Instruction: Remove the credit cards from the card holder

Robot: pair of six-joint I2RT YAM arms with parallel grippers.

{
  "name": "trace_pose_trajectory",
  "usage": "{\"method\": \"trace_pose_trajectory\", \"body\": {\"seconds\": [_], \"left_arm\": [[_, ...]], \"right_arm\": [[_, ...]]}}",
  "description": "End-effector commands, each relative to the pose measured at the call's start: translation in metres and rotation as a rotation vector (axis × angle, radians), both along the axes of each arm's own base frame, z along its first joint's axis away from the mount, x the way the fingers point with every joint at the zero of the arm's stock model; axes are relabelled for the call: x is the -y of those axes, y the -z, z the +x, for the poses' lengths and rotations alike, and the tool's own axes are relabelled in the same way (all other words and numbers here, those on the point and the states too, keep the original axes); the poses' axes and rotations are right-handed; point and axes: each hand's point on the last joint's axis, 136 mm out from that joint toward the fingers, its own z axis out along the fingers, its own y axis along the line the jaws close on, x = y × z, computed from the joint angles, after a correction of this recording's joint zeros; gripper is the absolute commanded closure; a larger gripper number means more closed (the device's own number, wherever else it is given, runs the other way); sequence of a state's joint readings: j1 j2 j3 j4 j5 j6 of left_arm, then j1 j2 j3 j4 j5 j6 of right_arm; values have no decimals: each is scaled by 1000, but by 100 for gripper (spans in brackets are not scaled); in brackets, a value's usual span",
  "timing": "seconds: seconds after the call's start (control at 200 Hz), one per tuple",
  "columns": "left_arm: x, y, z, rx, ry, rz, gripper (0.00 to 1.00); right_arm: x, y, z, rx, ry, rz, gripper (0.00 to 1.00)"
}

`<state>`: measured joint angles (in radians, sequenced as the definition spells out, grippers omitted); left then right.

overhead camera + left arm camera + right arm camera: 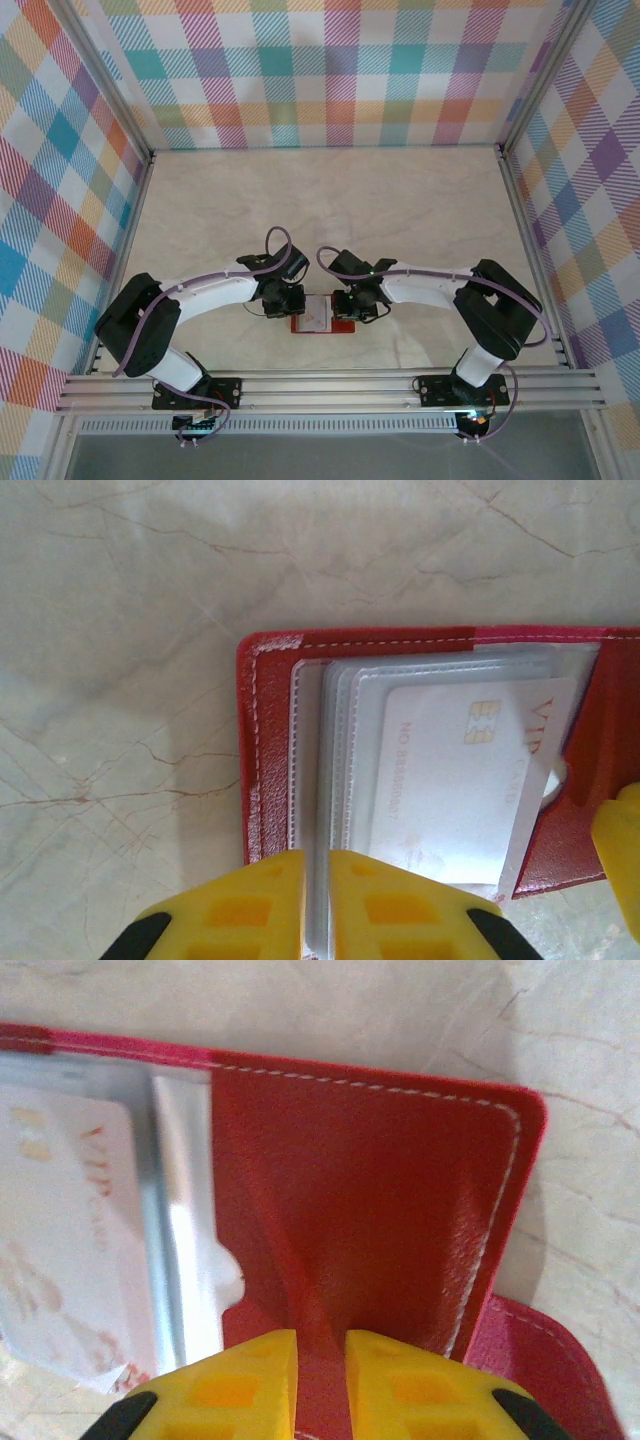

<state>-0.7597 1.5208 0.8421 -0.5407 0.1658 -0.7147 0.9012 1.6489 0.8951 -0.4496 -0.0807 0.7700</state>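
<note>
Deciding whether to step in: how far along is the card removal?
Done: the holder lies open. In hand: the left gripper hovers over the clear pockets, the right gripper pinches the red flap. To do: a card sits in its pocket, not yet pulled out.

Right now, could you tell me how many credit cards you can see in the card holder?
1. One pale credit card with a gold chip sits in the top clear sleeve of the open red card holder; sleeves stacked beneath may hide others.
</note>
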Motion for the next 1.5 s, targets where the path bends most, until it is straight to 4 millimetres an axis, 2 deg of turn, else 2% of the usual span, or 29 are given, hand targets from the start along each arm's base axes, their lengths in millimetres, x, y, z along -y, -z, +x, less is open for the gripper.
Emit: {"method": "trace_pose_trajectory", "body": {"seconds": [0.0,0.155,0.325,0.585,0.765,1.075,1.495], "left_arm": [[9,-12,2,13,7,-29,85],[14,-12,3,9,13,-41,86],[15,-12,5,11,18,-39,86],[14,-9,6,11,31,-18,87],[19,-10,6,5,45,-41,87],[19,0,4,-18,58,-25,88],[5,14,-3,-47,53,42,89]], "right_arm": [[4,11,3,7,-12,-22,79],[4,8,3,10,-17,-23,80],[-2,-12,6,33,-22,24,78],[-25,-37,7,52,-46,166,73],[-41,-44,9,47,-45,277,74],[-47,-37,17,13,-26,392,77],[-47,-11,16,-62,-3,445,81]]}}
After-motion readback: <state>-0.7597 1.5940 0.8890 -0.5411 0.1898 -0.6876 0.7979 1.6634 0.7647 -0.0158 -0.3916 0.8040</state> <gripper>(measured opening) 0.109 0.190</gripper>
